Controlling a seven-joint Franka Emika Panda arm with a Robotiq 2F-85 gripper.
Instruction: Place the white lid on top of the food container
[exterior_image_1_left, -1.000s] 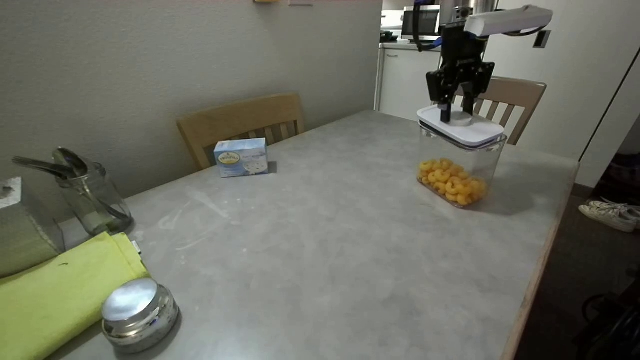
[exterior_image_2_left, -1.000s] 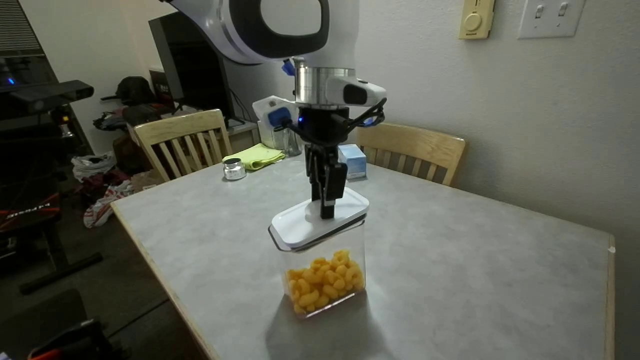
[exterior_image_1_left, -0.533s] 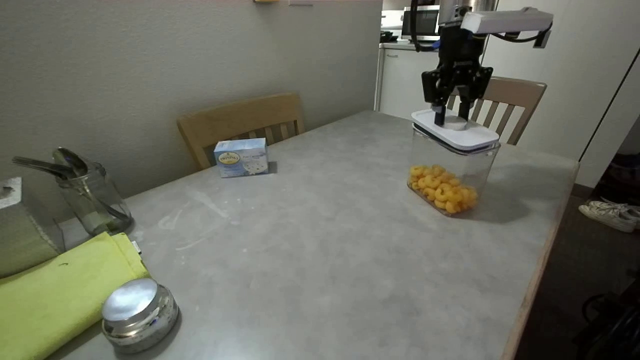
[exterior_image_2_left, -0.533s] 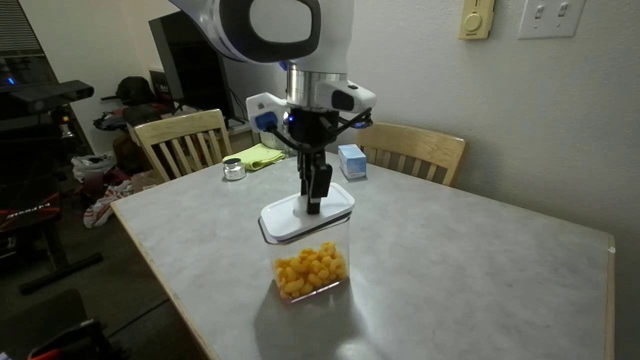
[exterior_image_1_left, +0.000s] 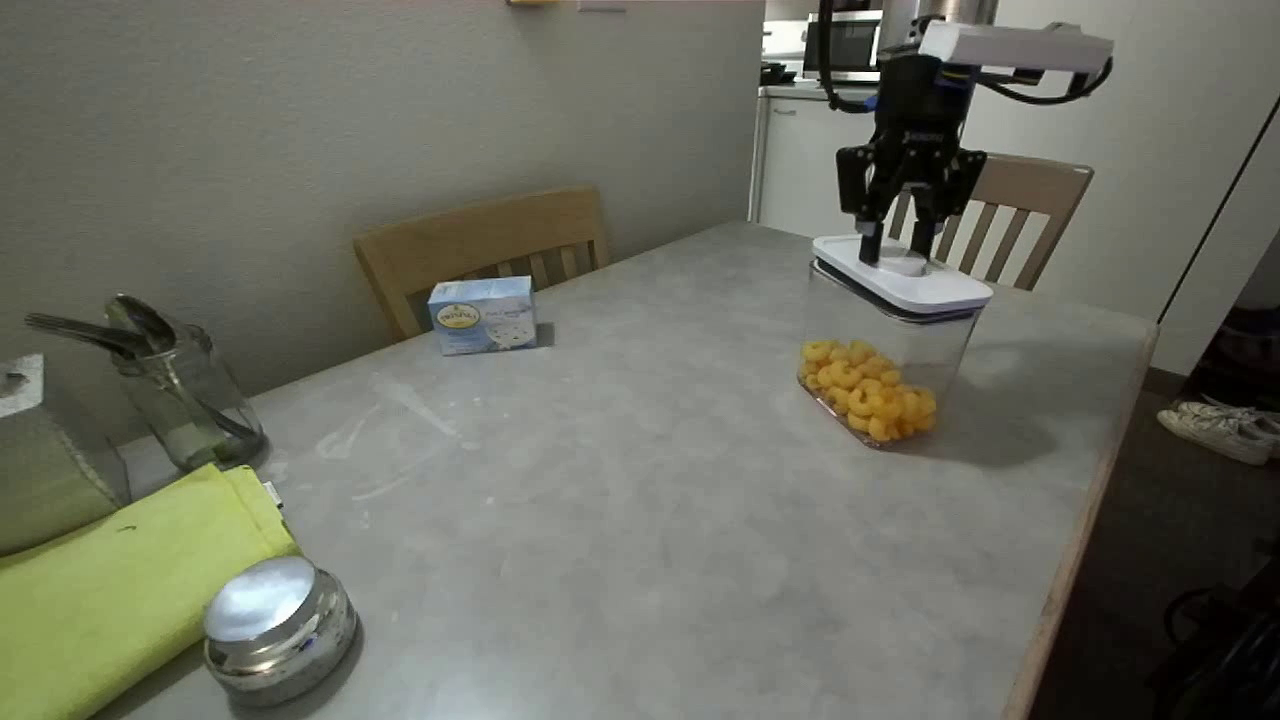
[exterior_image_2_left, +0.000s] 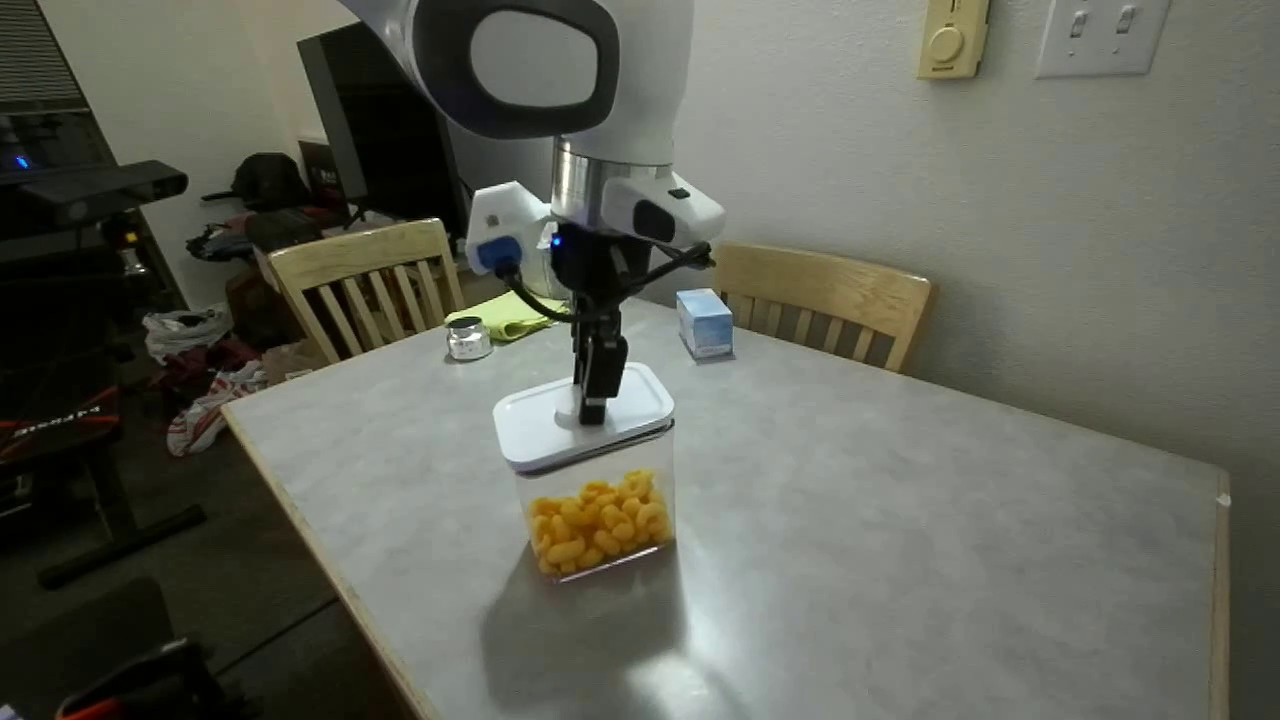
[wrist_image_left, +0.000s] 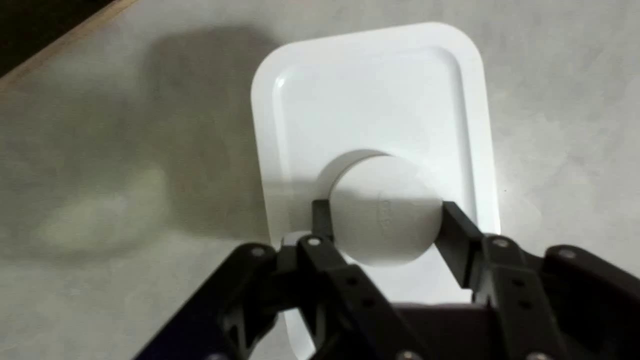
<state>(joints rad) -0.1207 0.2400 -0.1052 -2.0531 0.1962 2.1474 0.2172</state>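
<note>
I've got the gripper (wrist_image_left: 385, 212) on the white lid (exterior_image_2_left: 540, 430), its 2 fingers (wrist_image_left: 461, 242) hugging the round knob (exterior_image_1_left: 904, 263) from opposite sides. The lid sits over the mouth of the clear food container (exterior_image_1_left: 885, 325), and I can't tell whether it is fully seated. Orange food pieces (exterior_image_2_left: 600, 520) lie inside at the bottom. In both exterior views a blue box (exterior_image_1_left: 487, 317) and a silver jar (exterior_image_1_left: 280, 635) stand well apart from it on the gray table (exterior_image_2_left: 920, 520)

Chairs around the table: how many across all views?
3: the wall chair, the kitchen-side chair beyond the food container, and another chair near the silver jar. Others may be out of frame.
</note>
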